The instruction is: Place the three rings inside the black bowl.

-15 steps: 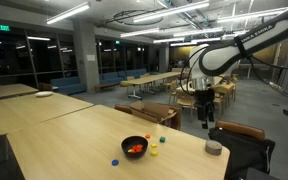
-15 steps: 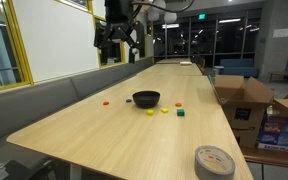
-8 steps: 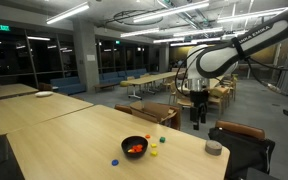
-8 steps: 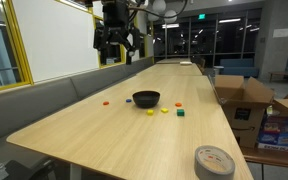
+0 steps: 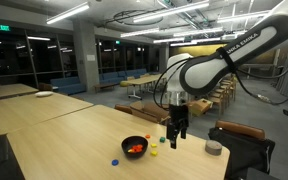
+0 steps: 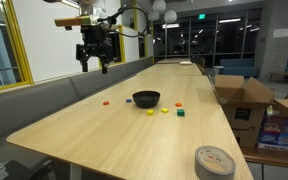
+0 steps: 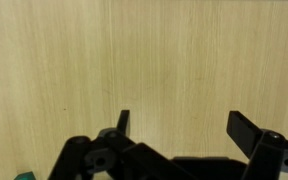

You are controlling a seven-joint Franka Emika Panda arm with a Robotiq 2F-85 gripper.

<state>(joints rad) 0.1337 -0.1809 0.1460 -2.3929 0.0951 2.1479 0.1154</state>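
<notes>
Noted tool [image 7: 182, 125] wide open, gripping nothing — hanging above desk [image 7: 184, 60], off to one side of black bowl [image 6: 146, 98]. Logged yellow piece [image 6: 150, 112], green cube [image 6: 181, 113] and blue ring [image 5: 117, 160] lying on desk — just outside bowl's rim.

Open office canteen: long tables [image 5: 64, 140], chairs [image 5: 140, 112], strip lights [image 5: 69, 13].

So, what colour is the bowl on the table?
The bowl is black; it shows best in an exterior view.
</notes>
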